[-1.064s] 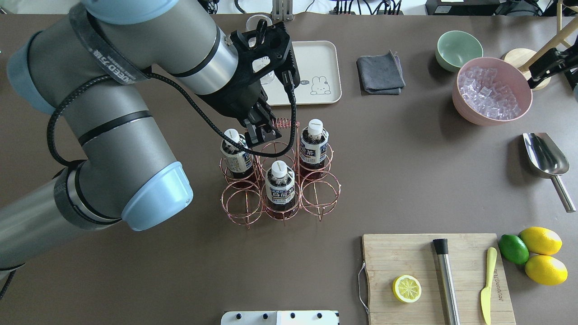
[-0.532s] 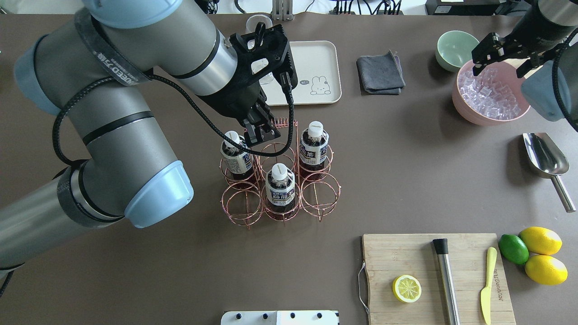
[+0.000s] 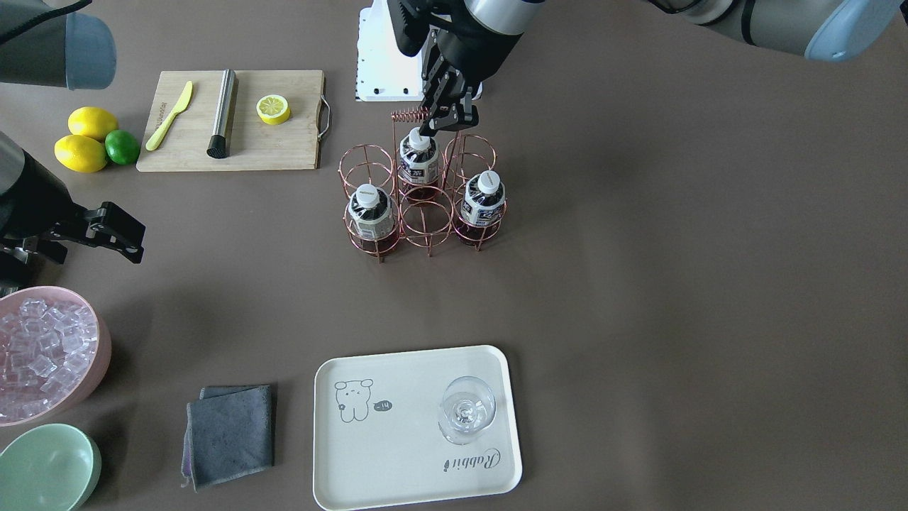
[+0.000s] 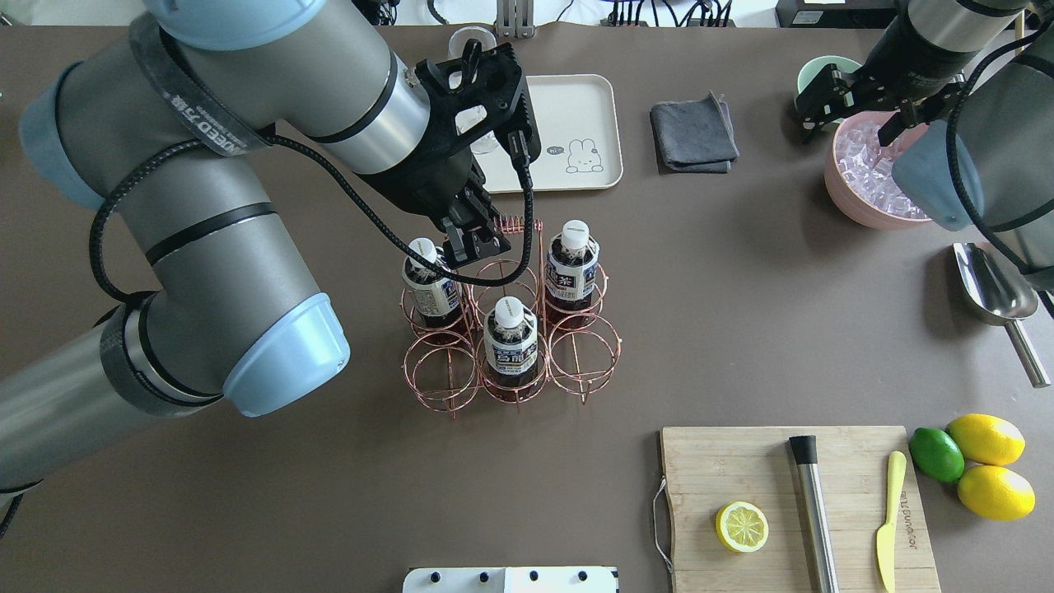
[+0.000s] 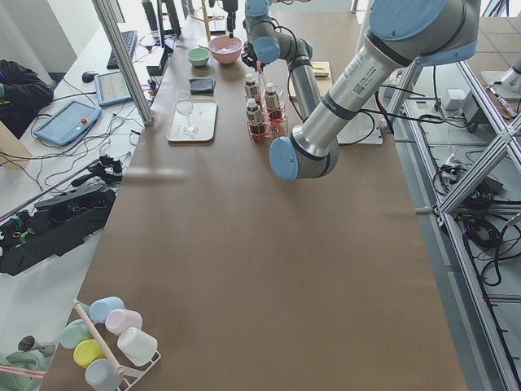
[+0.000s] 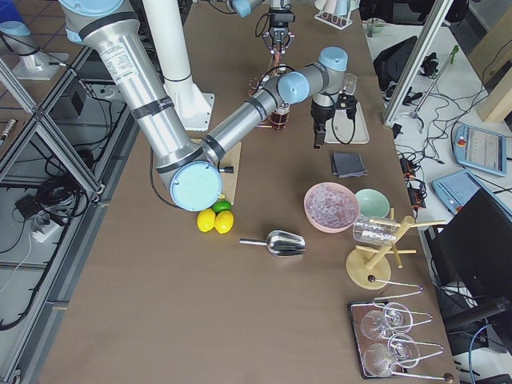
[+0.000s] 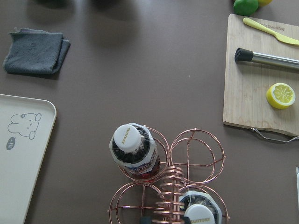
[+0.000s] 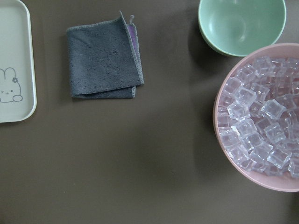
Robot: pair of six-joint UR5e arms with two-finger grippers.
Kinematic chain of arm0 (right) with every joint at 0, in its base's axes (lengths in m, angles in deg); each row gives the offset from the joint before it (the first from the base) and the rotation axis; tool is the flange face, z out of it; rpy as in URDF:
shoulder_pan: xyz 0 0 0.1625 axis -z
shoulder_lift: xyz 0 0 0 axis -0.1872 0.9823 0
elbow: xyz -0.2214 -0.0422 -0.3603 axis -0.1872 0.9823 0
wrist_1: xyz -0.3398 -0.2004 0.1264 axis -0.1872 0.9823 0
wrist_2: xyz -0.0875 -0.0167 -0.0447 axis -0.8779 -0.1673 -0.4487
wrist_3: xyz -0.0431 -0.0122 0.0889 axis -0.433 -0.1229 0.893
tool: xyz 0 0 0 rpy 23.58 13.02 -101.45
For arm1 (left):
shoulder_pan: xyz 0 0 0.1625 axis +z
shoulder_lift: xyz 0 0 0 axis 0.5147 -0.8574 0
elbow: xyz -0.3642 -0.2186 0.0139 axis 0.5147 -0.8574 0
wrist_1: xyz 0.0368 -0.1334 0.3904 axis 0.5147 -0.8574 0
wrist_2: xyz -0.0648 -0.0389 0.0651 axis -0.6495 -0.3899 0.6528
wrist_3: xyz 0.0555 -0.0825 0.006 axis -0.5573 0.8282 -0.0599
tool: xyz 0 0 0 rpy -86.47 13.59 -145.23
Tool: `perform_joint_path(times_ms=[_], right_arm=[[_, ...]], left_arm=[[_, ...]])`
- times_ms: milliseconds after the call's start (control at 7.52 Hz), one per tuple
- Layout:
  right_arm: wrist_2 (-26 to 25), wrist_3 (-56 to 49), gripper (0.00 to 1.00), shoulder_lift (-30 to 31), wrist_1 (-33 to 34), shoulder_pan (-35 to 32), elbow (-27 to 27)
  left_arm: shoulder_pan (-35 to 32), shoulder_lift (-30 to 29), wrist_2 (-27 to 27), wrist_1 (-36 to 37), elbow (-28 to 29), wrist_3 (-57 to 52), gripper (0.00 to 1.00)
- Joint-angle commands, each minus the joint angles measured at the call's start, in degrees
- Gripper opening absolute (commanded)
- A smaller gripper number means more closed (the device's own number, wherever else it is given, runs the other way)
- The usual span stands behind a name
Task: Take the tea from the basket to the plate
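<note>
The copper wire basket [image 4: 585, 356] stands mid-table with three tea bottles: left [image 4: 428, 284], front [image 4: 510, 339] and right [image 4: 572, 265]. They also show in the front-facing view [image 3: 369, 213]. My left gripper [image 4: 475, 241] is shut on the basket's twisted handle [image 3: 408, 113], just above the bottles; the coil fills the bottom of the left wrist view [image 7: 170, 186]. The cream plate [image 4: 576, 107] lies behind the basket with a wine glass [image 3: 464, 411] on it. My right gripper [image 4: 855, 114] hovers open and empty over the pink bowl's edge, far from the basket.
A pink bowl of ice [image 4: 865, 177] and a mint-green bowl [image 3: 46, 465] sit at the far right. A grey cloth [image 4: 694, 133] lies between them and the plate. A cutting board [image 4: 741, 461] with a lemon half, muddler and knife, a metal scoop [image 4: 992, 288] and citrus fruit [image 4: 988, 461] fill the near right.
My right arm has come into view and moved left over the pink bowl toward the green bowl. My left gripper stays at the handle; the basket has barely shifted.
</note>
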Motion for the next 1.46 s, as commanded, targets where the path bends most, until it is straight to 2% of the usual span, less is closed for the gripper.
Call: perform_joint_path(times_ms=[0, 133, 266, 399, 798, 1064, 1197, 1330], right_arm=[[0.2, -0.1, 1.00, -1.5, 0.1, 2.4, -1.6], [1.3, 0.7, 1.00, -1.7, 0.7, 2.2, -1.7], [8.7, 5.8, 1.00, -1.7, 0.6, 2.6, -1.0], [11.4, 13.2, 1.00, -1.8, 0.0, 4.7, -1.0], [12.1, 27.8, 1.00, -10.2, 0.2, 11.2, 1.9], [11.1, 33.6, 1.00, -17.8, 0.4, 14.3, 7.6], [11.1, 33.0, 1.00, -20.0, 0.2, 15.3, 11.0], [9.4, 32.8, 1.00, -20.4, -0.3, 17.6, 11.8]], left_arm=[[0.0, 0.9, -0.3, -0.1, -0.1, 0.0, 0.00], [-0.2, 1.2, -0.3, -0.1, -0.4, -0.1, 0.00], [-0.2, 1.2, -0.3, 0.0, -0.4, 0.0, 0.00], [-0.2, 0.9, -0.3, 0.0, -0.4, 0.0, 0.00], [-0.2, 1.2, -0.5, 0.0, -1.3, 0.0, 0.00], [-0.3, 1.2, -0.5, 0.0, -1.5, 0.0, 0.00], [-0.3, 1.3, -0.5, 0.0, -1.5, 0.0, 0.00], [-0.3, 1.2, -0.5, 0.0, -1.2, 0.0, 0.00]])
